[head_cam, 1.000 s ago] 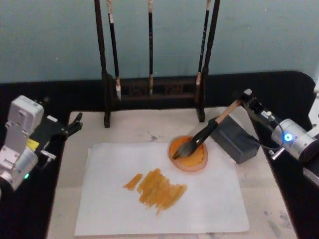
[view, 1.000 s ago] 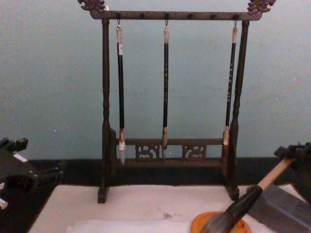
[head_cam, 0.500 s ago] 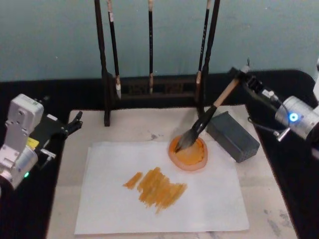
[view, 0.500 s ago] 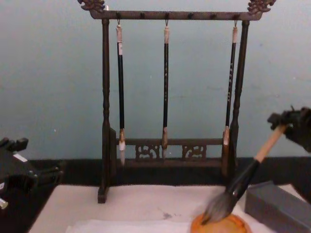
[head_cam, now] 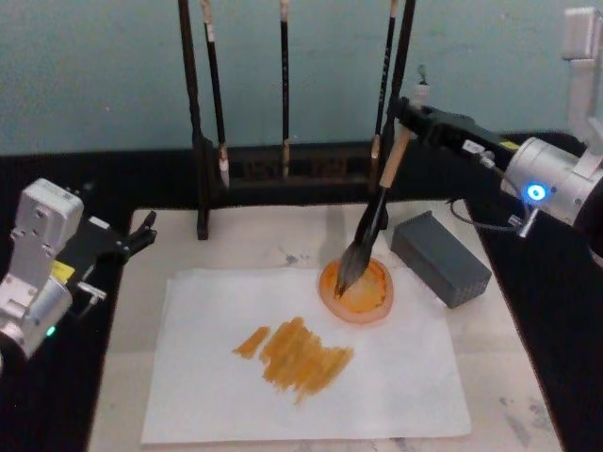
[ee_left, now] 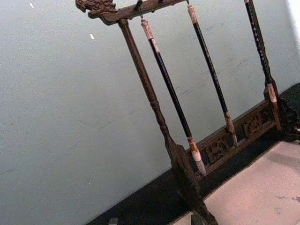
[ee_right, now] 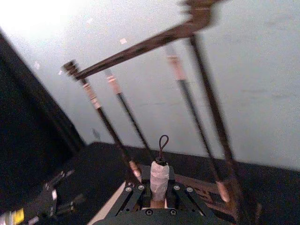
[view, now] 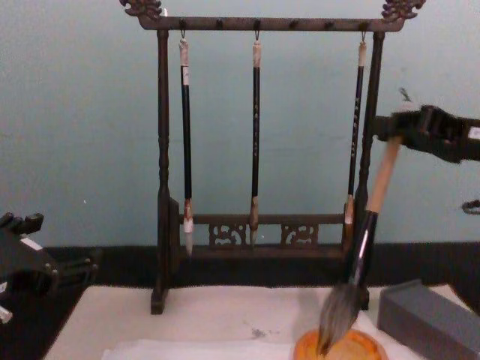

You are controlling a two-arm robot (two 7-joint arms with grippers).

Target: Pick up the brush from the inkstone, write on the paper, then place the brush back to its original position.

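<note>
The brush [head_cam: 378, 209] stands almost upright, its bushy tip dipped in the orange inkstone [head_cam: 373, 299]. My right gripper [head_cam: 405, 111] is shut on the top of its tan handle, close in front of the rack's right post. The chest view shows the brush [view: 367, 229] hanging from the right gripper [view: 397, 129] down into the inkstone [view: 360, 349]. In the right wrist view its white end cap with cord loop [ee_right: 159, 174] sticks out between the fingers. The paper [head_cam: 207, 377], marked with orange strokes, lies left of and in front of the dish. My left gripper [head_cam: 144, 232] rests open at the table's left edge.
A grey rectangular block [head_cam: 441, 256] sits just right of the dish. A dark wooden rack [head_cam: 287, 171] with three thin hanging brushes stands at the back of the mat, right behind the held brush. Black table surface surrounds the white mat.
My right gripper has risen and swung left toward the rack, tipping the brush from a low slant over the grey block to nearly upright. Its tip stays in the dish. The left arm is still.
</note>
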